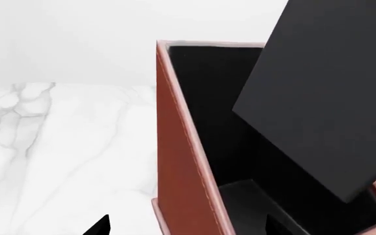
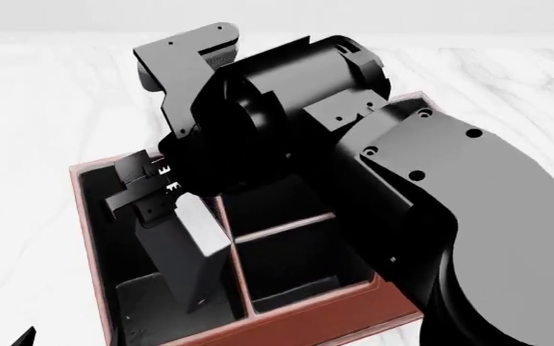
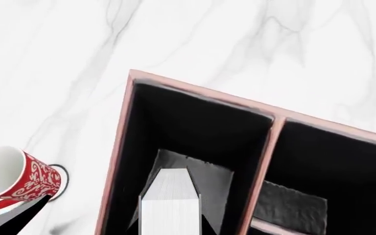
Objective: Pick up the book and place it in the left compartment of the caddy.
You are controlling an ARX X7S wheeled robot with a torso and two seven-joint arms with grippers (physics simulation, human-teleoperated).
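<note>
With the book (image 2: 182, 254) hanging tilted inside the caddy's (image 2: 89, 238) left compartment (image 2: 113, 216), I'm at placement | right gripper (image 2: 147, 189) clamps it | left gripper open by the caddy's left wall | next: release.

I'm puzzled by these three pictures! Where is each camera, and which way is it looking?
Head view: from the robot's head, down over its right arm and right gripper holding the book in the caddy.
Left wrist view: beside the caddy's wall, facing the book's cover.
Right wrist view: above the left compartment, facing the book's pages; red mug alongside.
All share book and caddy.
</note>
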